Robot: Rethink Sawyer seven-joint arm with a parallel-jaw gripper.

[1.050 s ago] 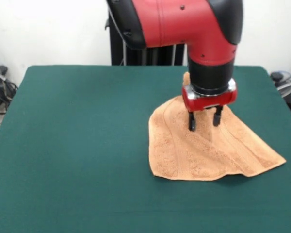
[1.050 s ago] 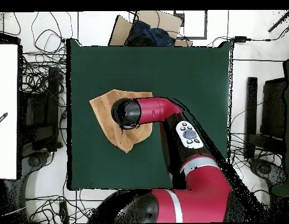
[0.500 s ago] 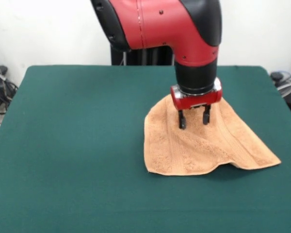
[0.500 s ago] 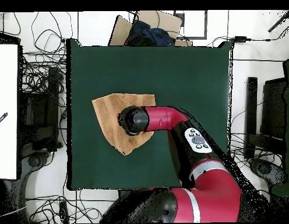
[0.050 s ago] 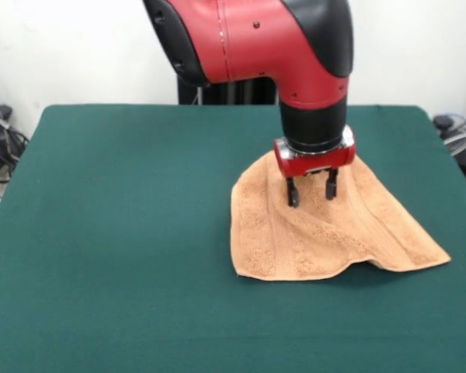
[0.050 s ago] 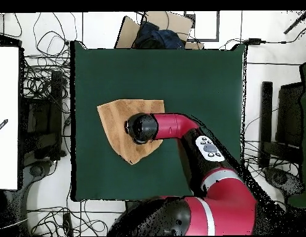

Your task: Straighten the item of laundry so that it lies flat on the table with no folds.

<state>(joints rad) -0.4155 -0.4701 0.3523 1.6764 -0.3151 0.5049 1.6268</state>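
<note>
While spread and empty, 1 end effector (image 5: 311, 193) over 1 towel (image 5: 326, 233) (rumpled), 1 table (image 5: 116, 233).

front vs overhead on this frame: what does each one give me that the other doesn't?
Front view only: the gripper, its two fingers apart and pointing down at the towel, and the towel's near edge arched off the table; whether the tips touch the cloth is unclear. Overhead view only: the towel's outline as an uneven shape, not square, near one side edge of the table, plus cables and a cardboard box beyond the table. There the arm's wrist hides the gripper. Both: one peach towel, not flat, with the arm above it.
</note>
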